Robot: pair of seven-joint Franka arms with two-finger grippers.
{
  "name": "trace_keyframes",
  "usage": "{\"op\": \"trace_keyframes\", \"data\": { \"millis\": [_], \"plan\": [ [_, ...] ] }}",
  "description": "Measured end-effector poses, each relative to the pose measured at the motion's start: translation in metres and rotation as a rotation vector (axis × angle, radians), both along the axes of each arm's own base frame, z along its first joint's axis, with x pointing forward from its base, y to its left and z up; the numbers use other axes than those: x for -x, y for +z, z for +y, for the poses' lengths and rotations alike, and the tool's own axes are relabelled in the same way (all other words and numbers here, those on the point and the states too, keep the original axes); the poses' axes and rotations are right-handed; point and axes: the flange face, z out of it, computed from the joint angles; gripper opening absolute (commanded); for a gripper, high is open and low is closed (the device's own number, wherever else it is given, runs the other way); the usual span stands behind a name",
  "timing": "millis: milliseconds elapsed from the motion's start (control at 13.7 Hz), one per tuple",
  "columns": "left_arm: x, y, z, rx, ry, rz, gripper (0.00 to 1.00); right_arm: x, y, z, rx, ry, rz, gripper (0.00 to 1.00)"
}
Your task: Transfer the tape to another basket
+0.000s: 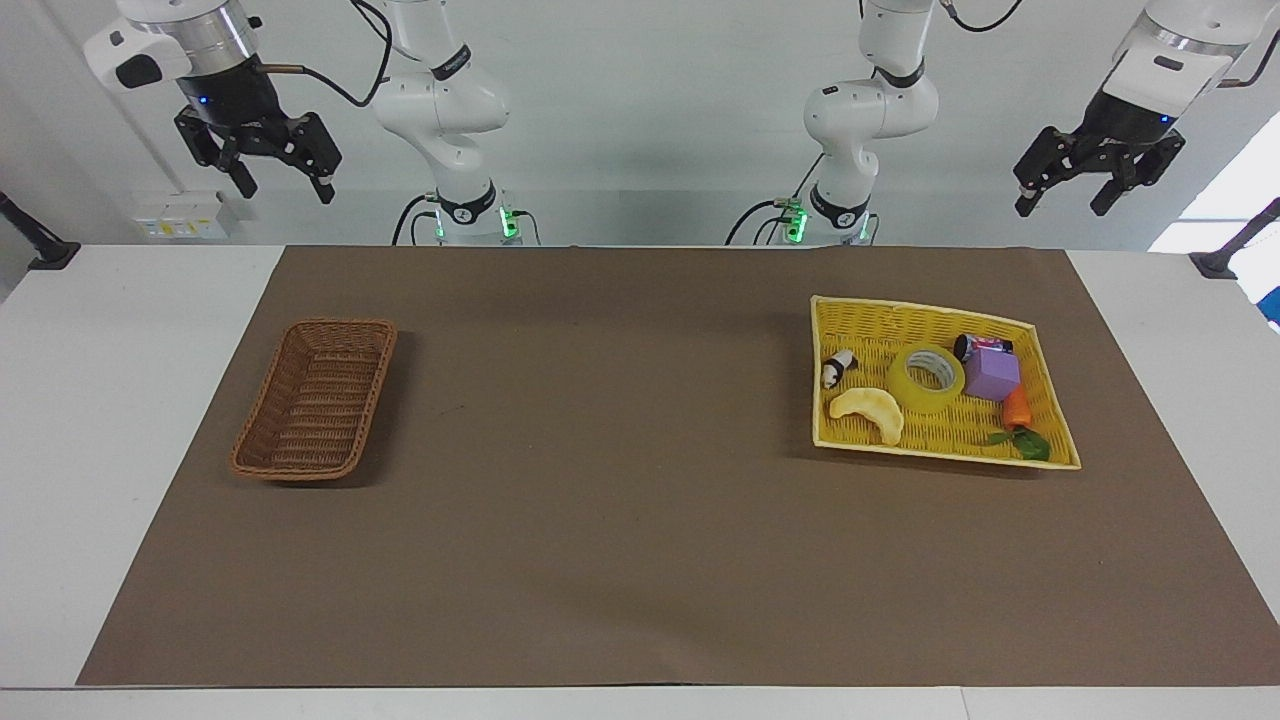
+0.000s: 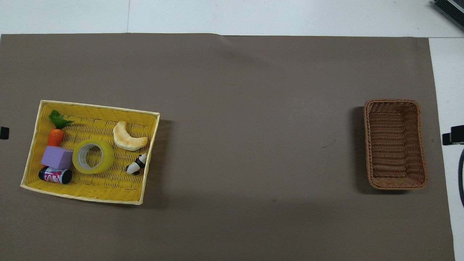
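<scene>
the tape (image 1: 926, 378) lies flat in the yellow tray (image 1: 1062, 432), between the purple block (image 1: 991, 373) and the crescent toy (image 1: 868, 411). the brown basket (image 1: 314, 400) sits well apart, at the right arm's end of the counter. both the left gripper (image 1: 1068, 198) and the right gripper (image 1: 281, 182) hang high, jaws apart, it seems.

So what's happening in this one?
Nothing is being handled yet. The tape lies flat in the yellow tray at the left arm's end of the table, among toys. The brown basket sits empty at the right arm's end. The left gripper and right gripper both hang open, high above the table, holding nothing.
</scene>
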Motion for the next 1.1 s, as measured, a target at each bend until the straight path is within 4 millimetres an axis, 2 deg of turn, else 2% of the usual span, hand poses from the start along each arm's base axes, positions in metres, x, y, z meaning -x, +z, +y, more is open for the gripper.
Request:
{"op": "trace_keyframes", "data": {
  "millis": [292,511,731,950,1096],
  "plan": [
    [0.000,-0.007,0.001,0.000,0.001,0.015,1.00,0.000,0.000,0.000,0.000,0.000,0.000,1.00],
    [-0.002,-0.026,0.001,0.002,-0.020,0.057,1.00,0.000,0.000,0.000,0.000,0.000,0.000,1.00],
    [-0.004,-0.061,0.001,0.007,-0.091,0.118,1.00,0.000,0.000,0.000,0.000,0.000,0.000,1.00],
    [-0.008,-0.112,0.001,0.017,-0.193,0.161,1.00,0.000,0.000,0.000,0.000,0.000,0.000,1.00],
    [-0.009,-0.138,0.003,0.025,-0.293,0.168,1.00,0.000,0.000,0.000,0.000,0.000,0.000,1.00]
  ]
}}
